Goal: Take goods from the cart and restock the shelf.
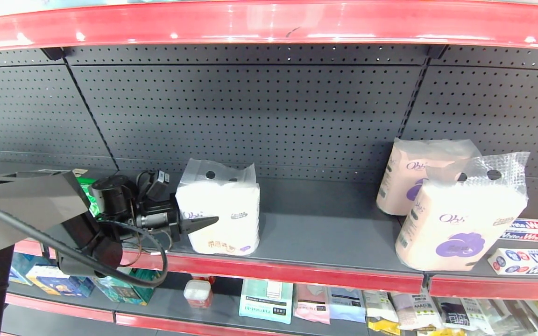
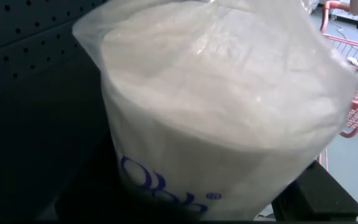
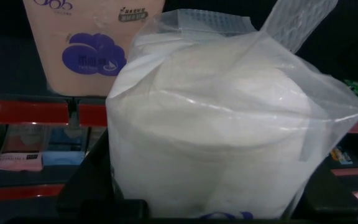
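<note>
At the left end of the grey shelf: pinching a white tissue pack across its sides with the left gripper, one dark finger over the front face, base down on the board. Clamping a second white pack in the right gripper, out in front of the shelf, facing the pink packs. Likely light, soft, squashy — and slippery in that loose plastic wrap. Best gripped low across the firm paper body, never by the flimsy top flap; squeeze gently, without crushing.
</note>
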Controlling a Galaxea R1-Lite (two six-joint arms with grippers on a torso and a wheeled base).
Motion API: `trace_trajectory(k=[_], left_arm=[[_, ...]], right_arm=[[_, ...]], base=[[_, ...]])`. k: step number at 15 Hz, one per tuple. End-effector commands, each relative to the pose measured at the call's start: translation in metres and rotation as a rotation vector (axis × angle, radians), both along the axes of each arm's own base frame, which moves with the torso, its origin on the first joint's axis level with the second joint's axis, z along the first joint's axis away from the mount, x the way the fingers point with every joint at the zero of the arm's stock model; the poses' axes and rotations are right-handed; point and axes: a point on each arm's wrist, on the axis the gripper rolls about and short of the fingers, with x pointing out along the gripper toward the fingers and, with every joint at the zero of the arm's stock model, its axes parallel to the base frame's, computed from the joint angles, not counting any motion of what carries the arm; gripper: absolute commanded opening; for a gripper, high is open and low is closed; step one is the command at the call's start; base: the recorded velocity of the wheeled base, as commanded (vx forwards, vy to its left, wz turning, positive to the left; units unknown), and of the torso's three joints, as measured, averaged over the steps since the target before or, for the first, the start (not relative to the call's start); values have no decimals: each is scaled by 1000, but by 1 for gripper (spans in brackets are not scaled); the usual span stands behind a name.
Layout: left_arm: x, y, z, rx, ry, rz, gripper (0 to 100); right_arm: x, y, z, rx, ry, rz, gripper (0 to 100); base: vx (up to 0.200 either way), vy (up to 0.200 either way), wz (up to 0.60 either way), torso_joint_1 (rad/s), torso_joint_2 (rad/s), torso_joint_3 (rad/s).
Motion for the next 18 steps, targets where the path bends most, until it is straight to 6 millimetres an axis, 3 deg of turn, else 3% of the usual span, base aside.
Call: trace_trajectory(k=[1,9,18], left_arm=[[0,-1,-3,0,6,-5,0],[-3,-11,-20,-14,-17,-53,0],[-4,-14,-5,-29,-16,-54,0]], right_arm=[[0,0,-1,0,2,0,0],[0,0,0,1,-1,0,0],[-1,0,0,-1,-7,0,0]], base=[[0,0,0,0,0,0],[0,0,0,0,0,0],[0,0,0,0,0,0]])
